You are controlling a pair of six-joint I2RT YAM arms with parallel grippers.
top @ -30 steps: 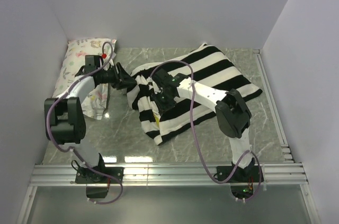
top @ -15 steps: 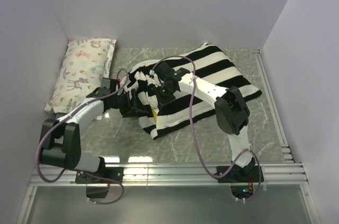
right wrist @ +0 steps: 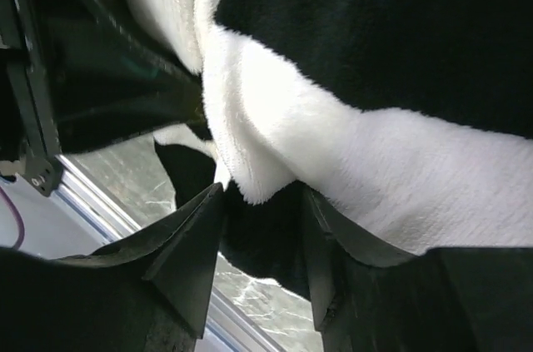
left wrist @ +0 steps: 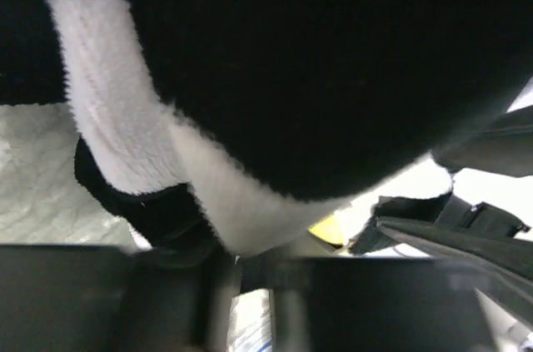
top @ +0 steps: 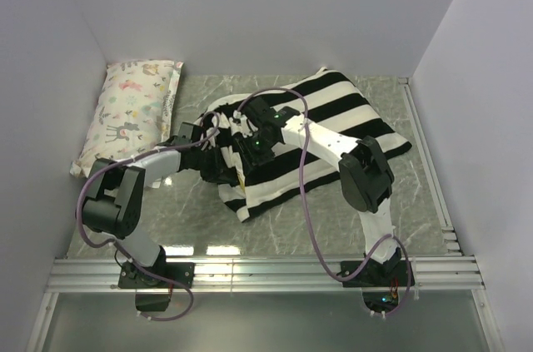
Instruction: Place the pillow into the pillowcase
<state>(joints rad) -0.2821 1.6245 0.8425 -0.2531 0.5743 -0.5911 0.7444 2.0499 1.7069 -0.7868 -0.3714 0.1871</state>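
Left gripper [top: 218, 165] has swung in from nine o'clock to the mouth of the soft black-and-white striped fabric pillowcase [top: 333, 111] at centre; it is nearly closed. Right gripper [right wrist: 262, 194]: spread astride the hem. Plump cream pillow [left wrist: 327, 232]: wholly outside, probably light and squashy; take the hem.

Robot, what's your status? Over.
Left end effector at black-and-white striped fabric pillowcase, nearly closed. Right end effector open, cloth between jaws. Cream pillow lying apart at the left. Nothing blocking.
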